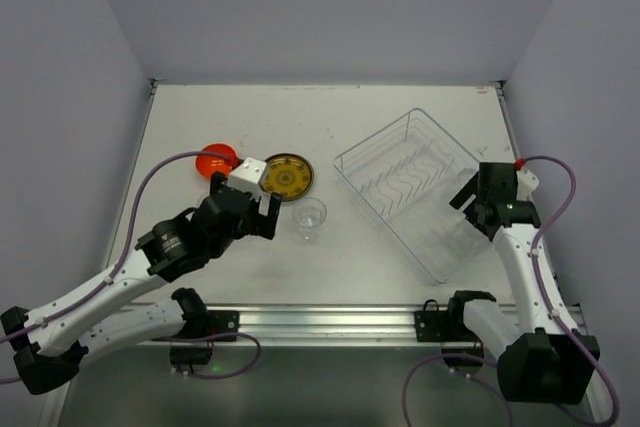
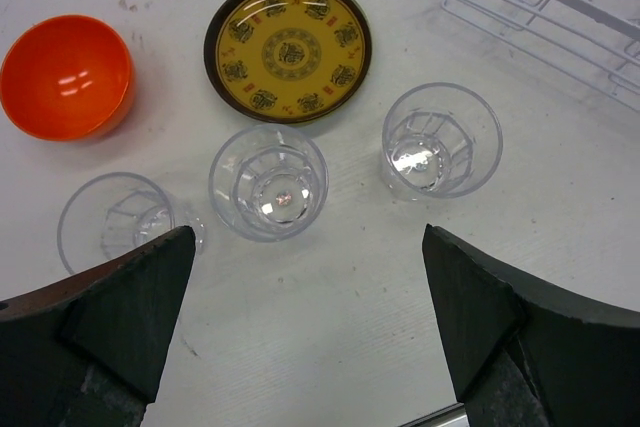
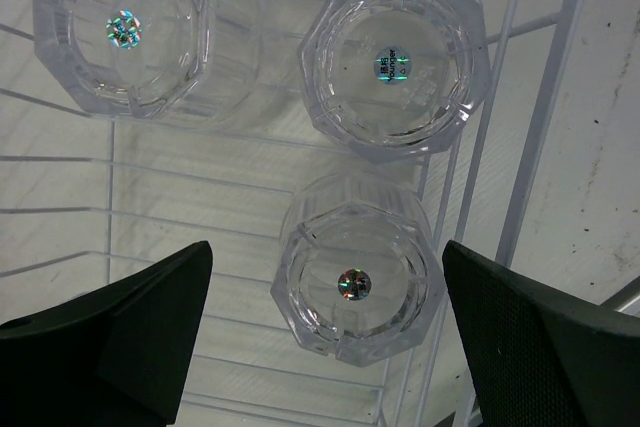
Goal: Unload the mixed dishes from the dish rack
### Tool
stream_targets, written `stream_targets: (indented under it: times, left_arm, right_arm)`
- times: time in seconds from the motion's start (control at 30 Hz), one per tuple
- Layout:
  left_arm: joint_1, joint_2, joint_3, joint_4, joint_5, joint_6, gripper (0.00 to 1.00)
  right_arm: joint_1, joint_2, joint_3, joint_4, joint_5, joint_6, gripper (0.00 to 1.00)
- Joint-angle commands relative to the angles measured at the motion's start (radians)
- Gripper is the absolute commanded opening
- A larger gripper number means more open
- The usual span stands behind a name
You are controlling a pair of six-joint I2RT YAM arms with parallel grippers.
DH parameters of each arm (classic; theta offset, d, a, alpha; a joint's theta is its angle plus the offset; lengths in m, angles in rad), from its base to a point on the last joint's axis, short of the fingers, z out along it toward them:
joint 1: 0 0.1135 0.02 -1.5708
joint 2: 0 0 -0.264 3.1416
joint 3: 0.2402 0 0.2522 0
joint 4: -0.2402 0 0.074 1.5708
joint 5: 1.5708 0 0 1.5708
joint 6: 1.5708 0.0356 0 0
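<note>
Left claw (image 2: 305, 237) spread above clear cups (image 2: 268, 182), right claw (image 3: 327, 247) spread over faceted cups (image 3: 352, 282) in dish rack (image 1: 405, 182)

The white table (image 1: 400, 117) bears an orange bowl (image 1: 216, 160), a patterned plate (image 1: 287, 176), three clear cups (image 2: 268, 182) and the dish rack (image 1: 377, 135).

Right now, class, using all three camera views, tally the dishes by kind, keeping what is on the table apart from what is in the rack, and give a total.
orange bowl: 1
yellow patterned plate: 1
clear cups on the table: 3
clear cups in the dish rack: 3
Total: 8 dishes
</note>
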Motion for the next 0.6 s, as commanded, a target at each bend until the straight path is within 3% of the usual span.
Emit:
stream_targets:
  times: [0.0, 0.33, 0.57]
  left_arm:
    - [0.003, -0.038, -0.014, 0.064, 0.027, 0.024, 1.00]
    - [0.003, -0.044, -0.018, 0.078, 0.066, 0.030, 1.00]
    - [0.003, -0.038, -0.017, 0.078, 0.070, 0.031, 1.00]
  right_arm:
    - [-0.004, 0.022, -0.020, 0.046, -0.005, 0.025, 0.99]
    - [-0.004, 0.067, -0.059, 0.031, 0.043, 0.146, 0.97]
    - [-0.002, 0.074, -0.069, 0.047, 0.023, 0.163, 0.81]
